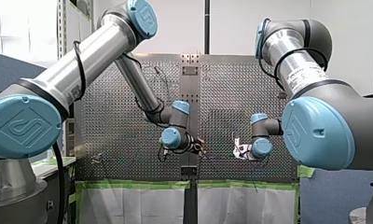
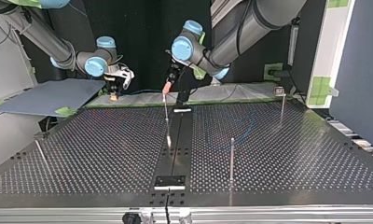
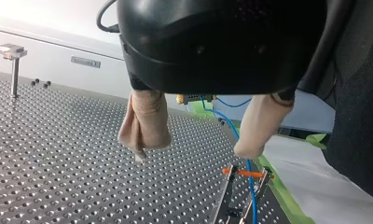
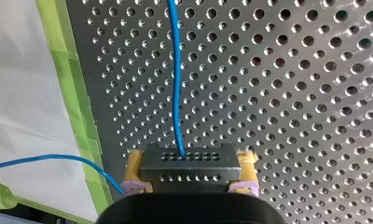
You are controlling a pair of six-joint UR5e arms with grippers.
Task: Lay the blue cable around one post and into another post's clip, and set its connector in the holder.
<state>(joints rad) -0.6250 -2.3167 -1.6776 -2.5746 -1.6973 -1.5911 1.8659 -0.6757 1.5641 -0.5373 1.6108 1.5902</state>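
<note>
Right wrist view: my right gripper (image 4: 191,164) is clamped on the dark perforated connector (image 4: 208,168), yellow pads (image 4: 135,162) pressed on both its sides. The blue cable (image 4: 176,93) leaves the connector's front face and runs straight ahead over the perforated table (image 4: 292,93). A second stretch curves off to one side, across the green tape (image 4: 72,93) at the table's edge. Left wrist view: my left gripper (image 3: 194,151) is spread wide, beige pads (image 3: 145,126) well apart, nothing between them. Ahead of it and lower stands a clip post (image 3: 243,186) with an orange piece across its top. The cable (image 3: 251,196) comes down past that piece; I cannot tell whether it sits in the clip. A T-topped post (image 3: 12,65) stands far off across the table. Top view: my left gripper (image 2: 168,84) hangs at the top of the thin orange-tipped post (image 2: 167,119) by the middle strip. My right gripper (image 2: 113,88) hangs over the far edge, towards that view's left. Two more posts (image 2: 231,158) (image 2: 281,105) stand at that view's right, with a faint blue loop of cable (image 2: 246,125) on the table between them.
</note>
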